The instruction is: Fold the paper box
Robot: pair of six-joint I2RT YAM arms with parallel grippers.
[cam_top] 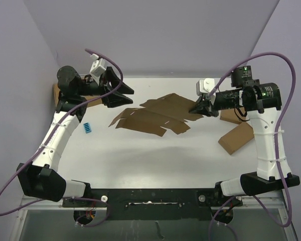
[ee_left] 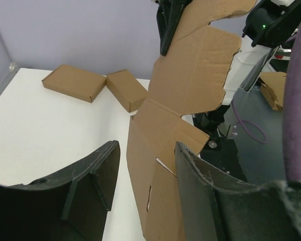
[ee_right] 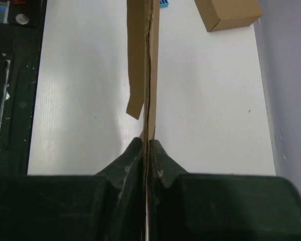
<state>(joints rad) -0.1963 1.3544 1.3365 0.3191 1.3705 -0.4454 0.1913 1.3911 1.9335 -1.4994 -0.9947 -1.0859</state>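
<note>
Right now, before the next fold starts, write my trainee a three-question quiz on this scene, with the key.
1. True or false: the right gripper is shut on one end of the flat die-cut cardboard sheet.
2. Pick one. The left gripper is: A) open, B) shut on the sheet, C) shut on a closed box.
3. What colour is the small object lying on the table to the left of the sheet in the top view?

Key: 1 true; 2 A; 3 blue.
</note>
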